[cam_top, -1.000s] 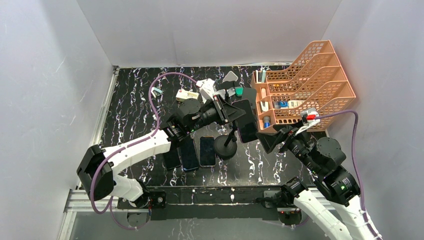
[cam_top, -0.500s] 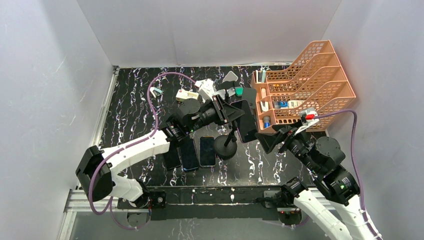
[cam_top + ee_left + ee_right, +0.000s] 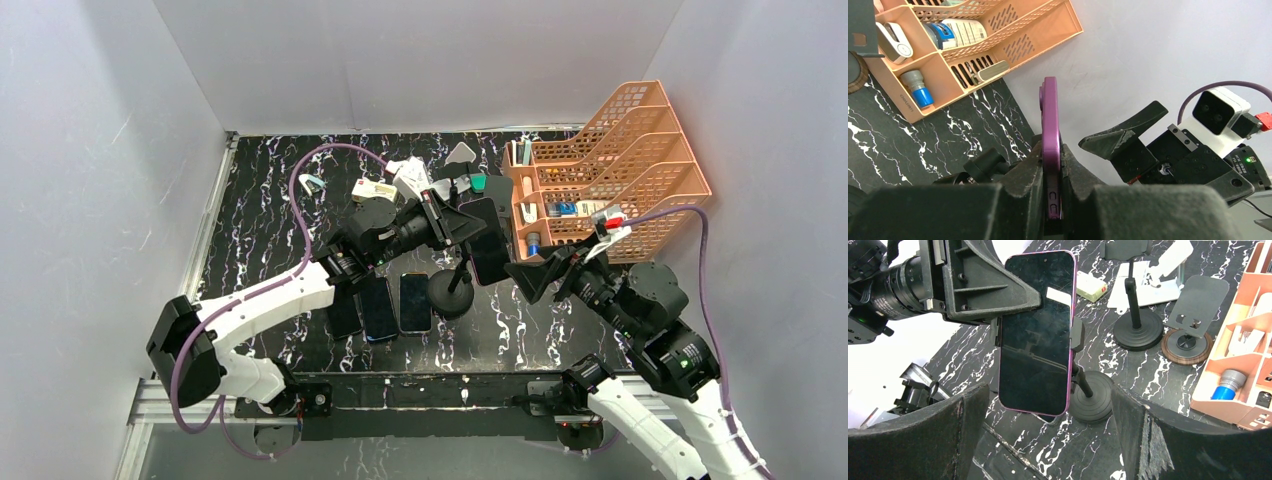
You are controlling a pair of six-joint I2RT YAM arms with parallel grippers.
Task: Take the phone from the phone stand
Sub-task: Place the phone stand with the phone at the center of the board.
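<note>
My left gripper (image 3: 468, 226) is shut on the left edge of a purple-rimmed phone (image 3: 487, 241) with a dark screen and holds it upright. In the left wrist view the phone's purple edge (image 3: 1050, 120) sits pinched between my fingers (image 3: 1025, 172). The right wrist view shows the phone (image 3: 1035, 335) just in front of the black phone stand's clamp (image 3: 1077, 336), above its round base (image 3: 1093, 397). I cannot tell whether the clamp still touches it. My right gripper (image 3: 1050, 440) is open and empty, facing the screen from the right (image 3: 540, 277).
Three dark phones (image 3: 381, 306) lie flat left of the stand base (image 3: 450, 296). An orange desk organizer (image 3: 612, 165) stands at the back right. Other stands (image 3: 1138, 330) and a wood-based one (image 3: 1188, 342) sit behind, with a small box (image 3: 372, 190).
My left gripper has shifted the phone slightly left and back. My right arm has edged a little left toward the phone.
</note>
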